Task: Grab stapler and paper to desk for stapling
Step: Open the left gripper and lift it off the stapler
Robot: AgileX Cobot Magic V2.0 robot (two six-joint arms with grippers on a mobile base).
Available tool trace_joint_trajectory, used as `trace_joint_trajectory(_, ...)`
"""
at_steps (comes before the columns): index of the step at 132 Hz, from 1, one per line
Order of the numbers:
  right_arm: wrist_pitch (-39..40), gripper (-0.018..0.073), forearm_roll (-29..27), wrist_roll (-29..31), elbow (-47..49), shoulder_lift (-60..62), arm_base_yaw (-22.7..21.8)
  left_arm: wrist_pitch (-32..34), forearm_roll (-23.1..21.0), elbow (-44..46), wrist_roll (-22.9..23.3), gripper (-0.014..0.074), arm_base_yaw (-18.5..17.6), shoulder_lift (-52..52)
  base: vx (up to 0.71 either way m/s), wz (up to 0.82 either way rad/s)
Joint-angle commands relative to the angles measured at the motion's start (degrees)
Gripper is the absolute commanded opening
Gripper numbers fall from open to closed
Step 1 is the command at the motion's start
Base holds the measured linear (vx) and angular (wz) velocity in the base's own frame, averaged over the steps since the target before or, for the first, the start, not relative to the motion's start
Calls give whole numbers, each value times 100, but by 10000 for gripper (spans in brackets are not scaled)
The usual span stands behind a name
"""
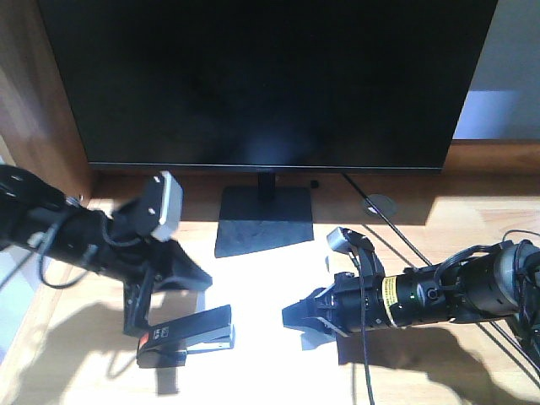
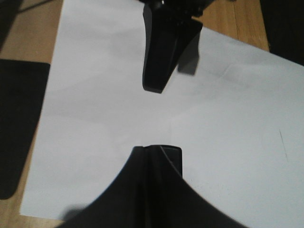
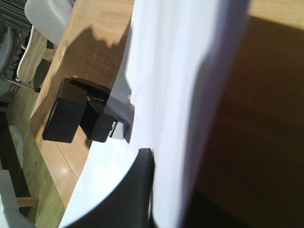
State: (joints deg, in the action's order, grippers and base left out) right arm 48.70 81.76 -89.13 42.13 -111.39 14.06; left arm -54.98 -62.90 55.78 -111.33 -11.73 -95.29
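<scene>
Left pincer [image 1: 156, 314] above crosswise stapler [image 1: 187, 336]

You were working at an office-type desk station. A large black flat-panel monitor [image 1: 266, 80] on a square black stand [image 1: 263, 221] stood at the back of the light natural-wood desktop [image 1: 456, 215], with a round cable grommet [image 1: 379, 203] set into the wood and a dark cable running to it. A plain white sheet of paper [image 2: 166, 114] lay on the desktop with its right side lifted in the right gripper and a small black plastic stapler [image 1: 187, 336] at its edge. In the right wrist view a pale wooden chair [image 3: 40, 28] stood on light wood flooring [image 3: 28, 142] beside the desk.
</scene>
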Motion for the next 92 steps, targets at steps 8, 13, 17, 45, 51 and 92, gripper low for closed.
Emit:
trace_joint_trajectory(8, 328, -3, -151, 18, 114, 216, -4, 66, -258, 91, 179, -6, -12, 631, 0, 0)
trace_joint_trajectory(13, 328, -3, -151, 18, 114, 216, -4, 90, -258, 91, 179, -6, -12, 684, 0, 0)
trace_joint_trajectory(17, 328, -3, -151, 18, 114, 216, -4, 97, -258, 91, 179, -6, -12, 685, 0, 0)
trace_joint_trajectory(45, 314, 25, -156, 18, 114, 216, -4, 79, -258, 91, 188, -6, -12, 698, 0, 0)
trace_joint_trajectory(51, 309, 48, -158, 18, 114, 216, -9, 79, -258, 91, 195, -6, -12, 698, 0, 0)
trace_joint_trajectory(92, 225, 536, -181, 95, 114, 216, -26, 79, -258, 91, 195, -6, -12, 698, 0, 0)
